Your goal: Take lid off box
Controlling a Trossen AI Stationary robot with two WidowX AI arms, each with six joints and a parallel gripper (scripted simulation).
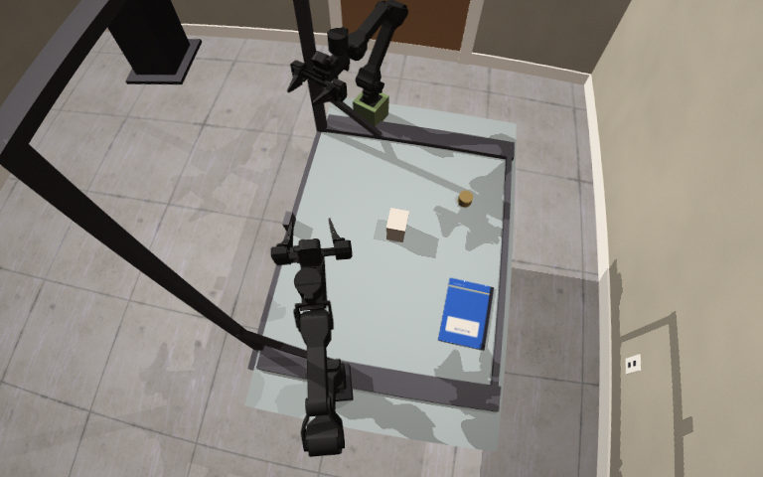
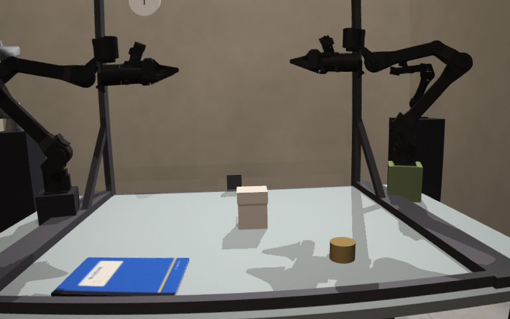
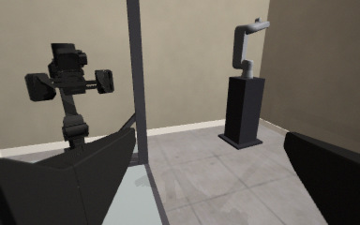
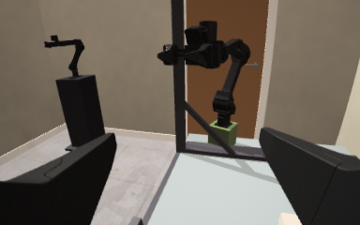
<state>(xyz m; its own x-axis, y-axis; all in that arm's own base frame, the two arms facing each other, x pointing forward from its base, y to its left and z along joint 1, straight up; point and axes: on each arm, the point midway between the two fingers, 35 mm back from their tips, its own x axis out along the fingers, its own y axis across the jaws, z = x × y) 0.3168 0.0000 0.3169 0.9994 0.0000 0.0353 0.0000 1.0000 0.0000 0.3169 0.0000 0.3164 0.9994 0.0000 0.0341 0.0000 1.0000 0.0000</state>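
The beige box (image 1: 396, 229) stands upright in the middle of the table with its paler lid (image 1: 397, 217) sitting square on top. It also shows in the exterior view, box (image 2: 252, 216) and lid (image 2: 252, 195). A corner of it shows in the right wrist view (image 4: 287, 219). My right gripper (image 1: 312, 228) is open and empty, held high and level off to the side of the box; it also shows in the exterior view (image 2: 176, 70). My left gripper (image 1: 306, 85), on the arm with the green base (image 1: 368, 111), is open and empty, high over the far table edge; it also shows in the exterior view (image 2: 291, 60).
A blue notebook (image 1: 465, 313) lies flat near one table corner. A short brown cylinder (image 1: 465, 198) stands beyond the box. A dark raised frame (image 1: 503, 236) rims the table, with upright posts (image 2: 355, 94) at two corners. A small dark cube (image 2: 234, 181) sits at the left edge.
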